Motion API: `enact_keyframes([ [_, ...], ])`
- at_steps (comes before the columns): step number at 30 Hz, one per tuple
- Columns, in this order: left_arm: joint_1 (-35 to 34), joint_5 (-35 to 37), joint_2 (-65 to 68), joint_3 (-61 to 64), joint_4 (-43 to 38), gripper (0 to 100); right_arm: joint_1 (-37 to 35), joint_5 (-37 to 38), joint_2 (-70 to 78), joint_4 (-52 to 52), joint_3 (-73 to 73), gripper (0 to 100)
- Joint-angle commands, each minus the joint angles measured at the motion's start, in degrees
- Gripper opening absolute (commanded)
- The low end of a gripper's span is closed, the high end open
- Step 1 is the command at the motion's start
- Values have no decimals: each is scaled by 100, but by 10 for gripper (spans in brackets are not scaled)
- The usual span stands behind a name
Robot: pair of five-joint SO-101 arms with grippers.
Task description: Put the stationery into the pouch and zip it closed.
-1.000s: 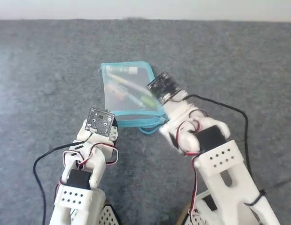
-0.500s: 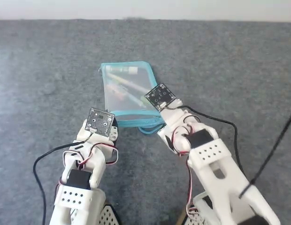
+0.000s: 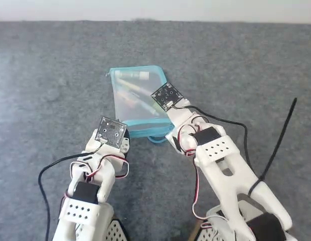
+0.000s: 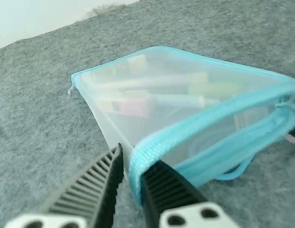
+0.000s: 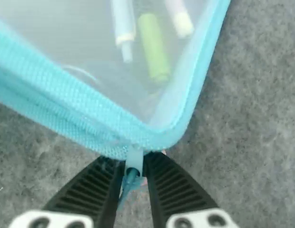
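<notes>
Grey felt-like cloth (image 3: 55, 75) covered the table, and a pale wall strip (image 3: 155, 10) was seen along its far edge. A translucent plastic pouch with turquoise zip trim (image 3: 138, 98) was found lying on the cloth just ahead of both arms, roughly midway across the table. Stationery was held inside it: a light green marker (image 5: 154, 47), a white pen (image 5: 121, 23) and a pink-ended piece (image 4: 133, 108) could be made out through the clear wall, while the other items were too blurred to be named.

The left gripper (image 4: 131, 161) was placed at the pouch's near edge. Its black ribbed jaws were nearly closed, and the turquoise trim of the pouch (image 4: 176, 109) was pinched between them.

The right gripper (image 5: 133, 164) was set at the near corner on the opposite side. Its jaws were closed to a narrow slit, with the pale blue zip pull (image 5: 134, 154) clamped between them where the zip line met the corner of the pouch (image 5: 66, 57). Whether the zip was shut along its whole length could not be told.

A thin turquoise cord loop (image 4: 233, 172) was seen lying on the cloth beside the zip edge. Black cables (image 3: 230, 123) were looped around the white arm bodies.
</notes>
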Motion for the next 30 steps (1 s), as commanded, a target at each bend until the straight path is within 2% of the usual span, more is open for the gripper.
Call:
enact_keyframes([
  [1, 114, -26, -18, -92, 9, 12, 4, -53, -207, 286, -510, 7],
  [6, 123, -26, -18, -101, 18, 12, -31, -44, -1209, 954, -615, 7],
  [12, 519, -35, 9, -84, 26, 12, -734, 193, -2246, 1560, -677, 7],
  [19, 519, -44, 18, -84, 35, 12, -1780, 387, -2369, 1912, -1046, 7],
  [30, 633, -185, 26, -75, 44, 11, -2440, 545, -2448, 1930, -1020, 7],
])
